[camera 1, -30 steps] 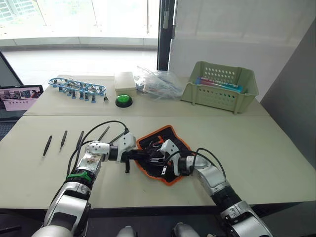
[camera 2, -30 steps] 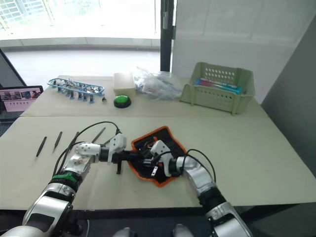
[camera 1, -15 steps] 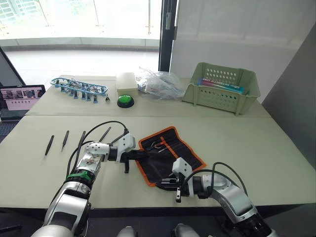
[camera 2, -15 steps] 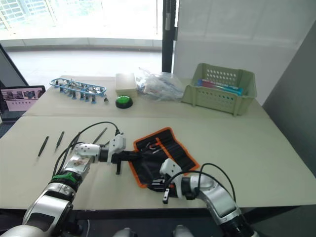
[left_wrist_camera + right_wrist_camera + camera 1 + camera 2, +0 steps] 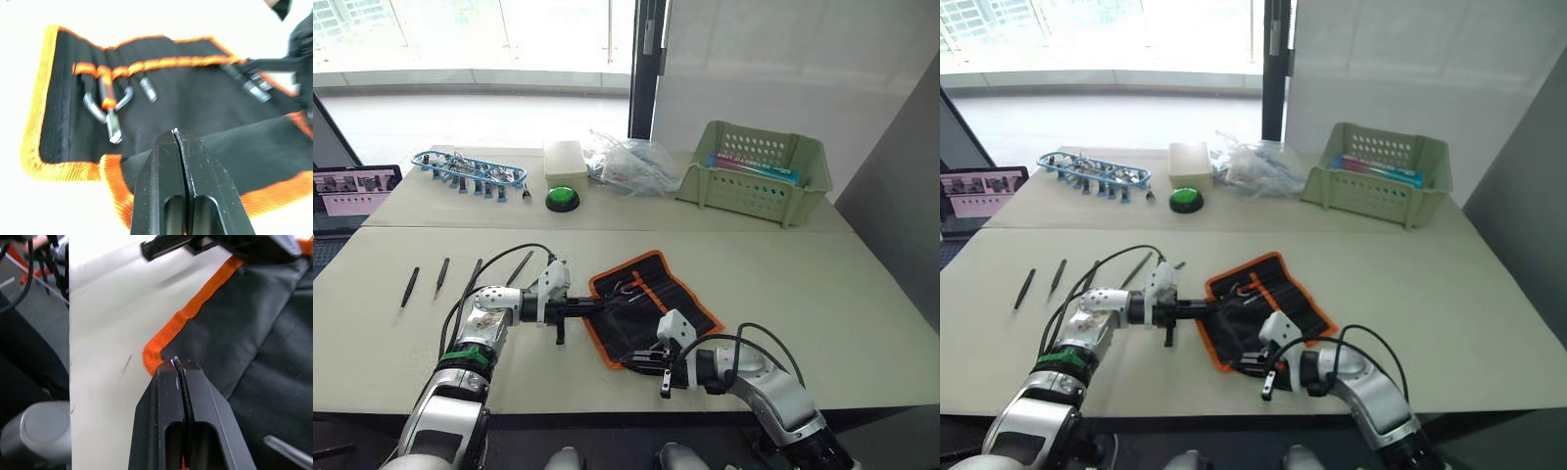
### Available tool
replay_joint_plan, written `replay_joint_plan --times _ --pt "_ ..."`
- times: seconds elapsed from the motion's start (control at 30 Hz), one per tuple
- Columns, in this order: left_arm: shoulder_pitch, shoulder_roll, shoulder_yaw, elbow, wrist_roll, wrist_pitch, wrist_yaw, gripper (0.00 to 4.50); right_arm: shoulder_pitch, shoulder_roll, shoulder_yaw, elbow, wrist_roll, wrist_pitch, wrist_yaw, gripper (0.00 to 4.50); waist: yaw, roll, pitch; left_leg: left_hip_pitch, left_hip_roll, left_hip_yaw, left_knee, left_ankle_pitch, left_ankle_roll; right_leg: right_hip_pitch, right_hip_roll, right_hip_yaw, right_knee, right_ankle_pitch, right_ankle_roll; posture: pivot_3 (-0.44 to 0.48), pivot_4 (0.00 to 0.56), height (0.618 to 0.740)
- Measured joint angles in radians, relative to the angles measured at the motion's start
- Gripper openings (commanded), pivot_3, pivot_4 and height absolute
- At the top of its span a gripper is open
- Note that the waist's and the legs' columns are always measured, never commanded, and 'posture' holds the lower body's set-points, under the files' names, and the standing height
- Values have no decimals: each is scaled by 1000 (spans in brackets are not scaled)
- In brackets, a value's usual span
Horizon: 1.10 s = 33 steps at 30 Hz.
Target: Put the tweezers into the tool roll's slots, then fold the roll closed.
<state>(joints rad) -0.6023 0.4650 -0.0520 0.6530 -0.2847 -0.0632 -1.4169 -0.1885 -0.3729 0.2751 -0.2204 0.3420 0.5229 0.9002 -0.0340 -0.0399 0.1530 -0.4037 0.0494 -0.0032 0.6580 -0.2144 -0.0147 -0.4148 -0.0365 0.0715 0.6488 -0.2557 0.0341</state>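
Observation:
The tool roll [image 5: 656, 299], black with orange edging, lies spread open at the table's middle. In the left wrist view, small metal tools [image 5: 113, 128] sit under its orange slot strip [image 5: 156, 63]. Several dark tweezers [image 5: 441, 274] lie in a row on the table to the left. My left gripper [image 5: 597, 305] is shut on the roll's left side, its fingers [image 5: 166, 161] empty over the black fabric. My right gripper [image 5: 628, 359] is shut at the roll's front corner, fingertips at the orange edging [image 5: 161, 352].
A green plastic basket [image 5: 759, 171] stands at the back right. A green button [image 5: 562, 200], a white box [image 5: 564, 160], a clear plastic bag [image 5: 631, 162] and a blue clip rack [image 5: 468, 171] line the back. A screen [image 5: 352, 186] sits at far left.
The right gripper drew back toward the table's front, and the bunched roll has spread open flat. The left gripper stayed at the roll's left side.

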Motion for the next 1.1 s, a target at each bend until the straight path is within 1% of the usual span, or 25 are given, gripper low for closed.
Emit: replay_joint_plan --times 0.07,0.17,0.27,0.3,0.37,0.4,0.5,0.57,0.63,0.67,0.73,0.77,0.9,0.97,1.1 --pt "22 19 42 -76 -39 50 17 36 -1 16 -51 -36 37 1 -28 0 0 0 0 -7 0 0 0 0 0 -8 0 0 1 2 -1 0 150 738" --pt "56 40 115 -181 -86 107 93 36 -4 46 -127 -130 111 14 -76 0 1 0 0 -8 0 -1 0 0 0 -8 0 0 0 3 -1 0 150 738" --pt "153 98 184 -288 -114 152 157 36 24 35 -212 -225 180 45 -125 0 -8 1 1 -7 0 0 -2 -1 1 -8 -1 0 -2 3 -1 0 150 738" --pt "201 121 220 -311 -120 163 188 279 51 13 -251 -245 190 45 -144 0 -9 1 1 -6 0 0 -4 -1 1 -8 -2 0 -2 3 -1 0 150 738" --pt "296 174 309 -308 -125 167 254 794 114 -45 -346 -246 187 41 -173 553 -8 1 1 -4 -1 1 -7 -1 1 -8 -3 0 -3 3 -1 0 150 738" --pt "335 197 351 -297 -125 162 282 1132 142 -68 -385 -237 182 31 -182 822 -8 0 1 -4 -1 1 -8 -1 1 -8 -3 0 -3 2 -2 0 150 738" --pt "505 279 523 -281 -128 131 363 2075 249 -131 -545 -168 170 -54 -173 1810 -8 0 1 -1 0 3 -14 -1 1 -8 -5 -1 -4 0 -5 0 150 738" --pt "602 294 622 -307 -151 139 396 2741 298 -140 -629 -105 171 -126 -146 2496 -6 0 1 0 0 4 -15 -1 1 -8 -6 -1 -4 -1 -5 0 150 738" --pt "680 294 689 -346 -177 159 415 3378 333 -143 -681 -51 172 -185 -121 3128 -2 1 2 0 1 5 -15 -1 0 -7 -7 -2 -4 -2 -4 0 150 738" --pt "729 294 720 -369 -190 168 420 3805 352 -146 -703 -19 172 -216 -107 3583 -1 0 2 0 1 6 -15 -1 0 -7 -8 -2 -4 -3 -4 0 150 738" --pt "816 294 780 -391 -198 179 427 4390 396 -147 -750 57 171 -266 -92 4186 1 0 2 1 2 7 -15 -1 0 -6 -9 -2 -5 -4 -5 0 150 738" --pt "852 294 810 -395 -211 185 432 4500 409 -147 -767 96 171 -286 -87 4484 1 1 2 1 2 8 -15 -1 0 -7 -9 -2 -5 -6 -9 0 150 738" --pt "938 293 902 -379 -228 180 447 4500 427 -147 -808 204 171 -368 -65 4484 -3 2 2 3 3 10 -15 -1 0 -7 -9 -1 -5 -6 -11 0 150 738" --pt "958 286 932 -354 -229 168 455 4500 430 -147 -816 239 171 -389 -58 4484 -4 2 2 4 3 10 -15 -1 -1 -7 -9 -1 -5 -6 -11 0 150 738" --pt "955 270 939 -327 -233 163 470 4500 402 -162 -800 235 172 -389 -58 4484 -6 3 3 4 3 10 -15 -2 -2 -7 -9 0 -5 -6 -11 0 150 738"
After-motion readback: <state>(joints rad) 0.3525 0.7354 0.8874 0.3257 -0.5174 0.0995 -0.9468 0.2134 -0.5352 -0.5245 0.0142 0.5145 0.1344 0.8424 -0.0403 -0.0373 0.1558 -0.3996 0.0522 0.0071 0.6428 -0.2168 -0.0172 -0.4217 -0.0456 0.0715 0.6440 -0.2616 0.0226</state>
